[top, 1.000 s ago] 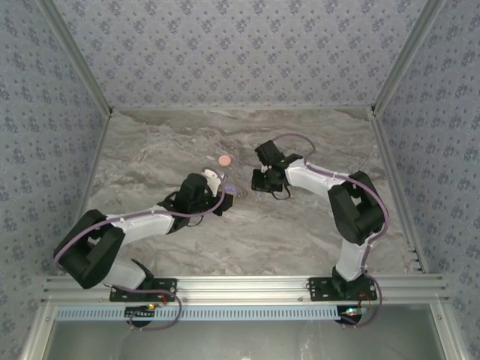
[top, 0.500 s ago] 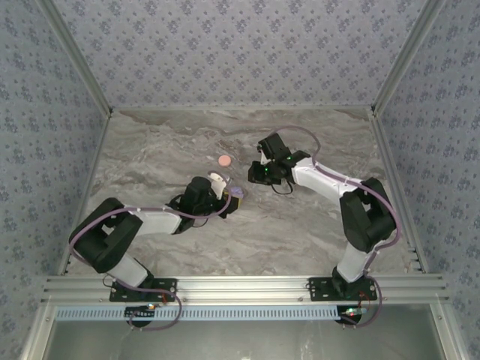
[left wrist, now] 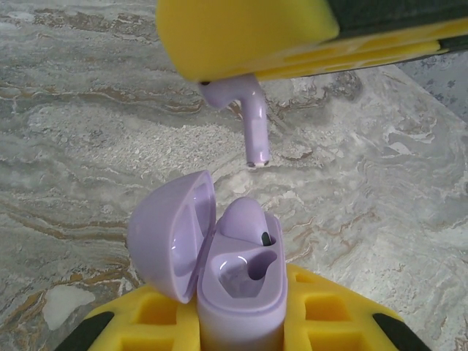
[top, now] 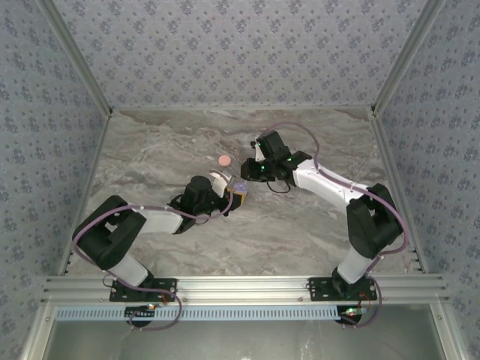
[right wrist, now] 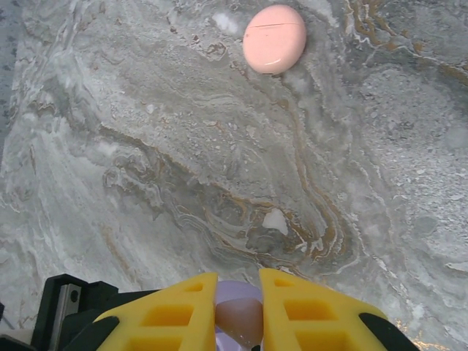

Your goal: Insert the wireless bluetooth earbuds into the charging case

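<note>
Reaching further left than a second ago, the right arm has brought its end effector (top: 250, 173) in over the left one, and the left end effector (top: 235, 193) has edged a little right and farther out to meet it; the two stand close together near the middle of the marbled surface (top: 315, 225); nearest, the left end effector (left wrist: 240, 325) is clamped on the purple charging case (left wrist: 241, 281), its yellow fingers (left wrist: 333, 325) pressing the lower body from both sides and holding it upright off the surface; the case's lid (left wrist: 170, 234) is swung open to the left; inside, one purple earbud, the seated earbud (left wrist: 243, 216), sits in the far pocket, while the near pocket (left wrist: 245, 269) is bare; just beyond and above the case, not touching it, hangs the second purple earbud (left wrist: 250, 121), stem pointing down, its head pinched in the closed right end effector (left wrist: 248, 44); from the right wrist the same earbud (right wrist: 238, 318) shows as a pale lilac bit squeezed between the two yellow fingers (right wrist: 307, 314); farther out and to the left, well apart from both end effectors, a salmon-pink disc (top: 223, 160) lies flat and closed on the surface, seen also from the right wrist (right wrist: 274, 39).
</note>
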Controlling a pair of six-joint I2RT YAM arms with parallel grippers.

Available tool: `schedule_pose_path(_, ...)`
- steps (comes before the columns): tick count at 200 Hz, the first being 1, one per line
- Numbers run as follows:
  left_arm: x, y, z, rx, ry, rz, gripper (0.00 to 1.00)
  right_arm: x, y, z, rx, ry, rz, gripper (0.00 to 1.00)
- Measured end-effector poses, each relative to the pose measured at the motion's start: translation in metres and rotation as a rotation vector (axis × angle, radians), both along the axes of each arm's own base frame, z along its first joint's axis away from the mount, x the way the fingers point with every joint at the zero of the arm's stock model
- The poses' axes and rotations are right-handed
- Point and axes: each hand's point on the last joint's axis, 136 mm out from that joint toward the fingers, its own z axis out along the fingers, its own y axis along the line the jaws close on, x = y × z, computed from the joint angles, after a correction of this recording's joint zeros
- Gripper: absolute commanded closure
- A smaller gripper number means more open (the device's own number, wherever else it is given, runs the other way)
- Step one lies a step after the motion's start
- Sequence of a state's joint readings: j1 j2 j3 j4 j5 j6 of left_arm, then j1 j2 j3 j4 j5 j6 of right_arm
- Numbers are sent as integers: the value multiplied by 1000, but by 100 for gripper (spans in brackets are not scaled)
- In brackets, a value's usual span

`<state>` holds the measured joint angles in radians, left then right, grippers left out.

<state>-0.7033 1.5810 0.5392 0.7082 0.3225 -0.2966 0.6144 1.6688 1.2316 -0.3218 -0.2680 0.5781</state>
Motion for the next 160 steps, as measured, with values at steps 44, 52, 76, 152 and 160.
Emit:
schedule_pose_path(44, 0, 0, -8, 10, 17, 2, 90, -1, 4, 5, 12, -16, 12, 79)
schedule_pose_path(52, 0, 0, -9, 9, 22, 3, 90, -1, 4, 6, 13, -18, 13, 79)
schedule_pose_path(76, 0, 0, -8, 3, 30, 8, 90, -2, 5, 6, 12, -18, 16, 79)
schedule_pose_path(152, 6, -5, 2, -24, 32, 17, 90, -5, 9, 6, 6, -28, 39, 79)
schedule_pose_path(160, 7, -6, 3, -27, 30, 18, 90, -5, 9, 6, 6, -29, 39, 79)
